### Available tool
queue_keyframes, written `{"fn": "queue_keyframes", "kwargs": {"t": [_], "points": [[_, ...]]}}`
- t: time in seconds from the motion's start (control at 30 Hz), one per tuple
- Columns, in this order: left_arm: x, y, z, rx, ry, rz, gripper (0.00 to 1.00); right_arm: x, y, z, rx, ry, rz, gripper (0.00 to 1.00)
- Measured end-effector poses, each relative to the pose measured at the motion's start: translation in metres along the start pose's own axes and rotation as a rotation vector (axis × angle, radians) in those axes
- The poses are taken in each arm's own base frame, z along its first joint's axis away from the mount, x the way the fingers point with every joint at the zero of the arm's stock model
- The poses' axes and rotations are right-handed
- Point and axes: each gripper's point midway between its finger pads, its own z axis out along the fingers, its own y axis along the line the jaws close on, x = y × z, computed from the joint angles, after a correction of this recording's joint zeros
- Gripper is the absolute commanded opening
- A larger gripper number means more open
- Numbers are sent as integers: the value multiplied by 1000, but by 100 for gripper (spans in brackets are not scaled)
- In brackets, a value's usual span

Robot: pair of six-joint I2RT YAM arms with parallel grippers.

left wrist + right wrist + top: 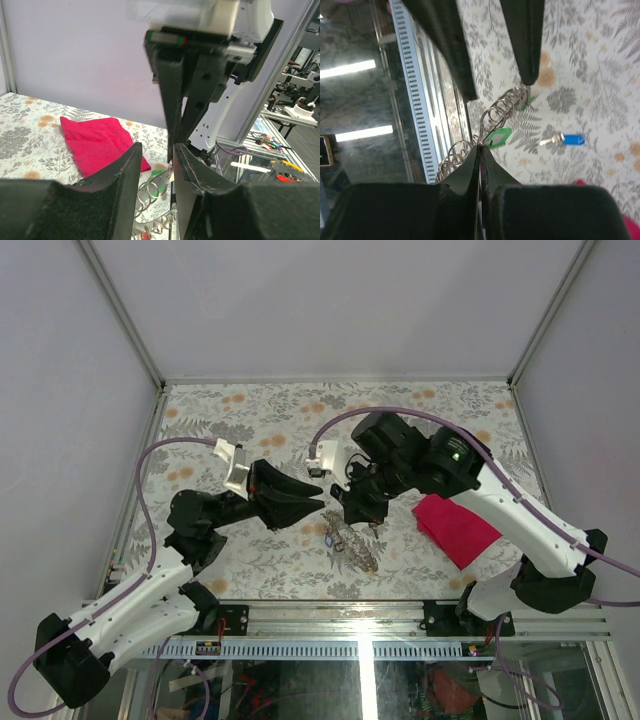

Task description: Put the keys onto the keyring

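Note:
My right gripper is shut on the rim of the keyring, a grey metal ring strung with small rings, and holds it above the table. A green-headed key hangs against the ring just past the fingertips. The blue-headed key lies loose on the patterned table. My left gripper is open, its fingers just short of the ring. From above, the two grippers meet tip to tip at table centre, with the keyring dangling below.
A red cloth lies flat on the table at the right, beside the right arm. The table's near edge with its slotted metal rail runs clear of the hanging ring. Grey walls enclose the table on three sides.

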Motion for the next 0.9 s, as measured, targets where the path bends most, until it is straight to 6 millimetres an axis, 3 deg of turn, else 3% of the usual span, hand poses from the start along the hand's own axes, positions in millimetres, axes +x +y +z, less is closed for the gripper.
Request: {"fn": "queue_keyframes", "kwargs": {"t": [0.17,0.47,0.9], "points": [[5,-5,1,30,21,-1,33,16,-5,7,40,114,64,0],[25,-6,4,54,82,-21,34,24,-9,1,115,168,94,0],[48,-10,19,99,150,-49,35,20,-8,-1,108,157,91,0]]}}
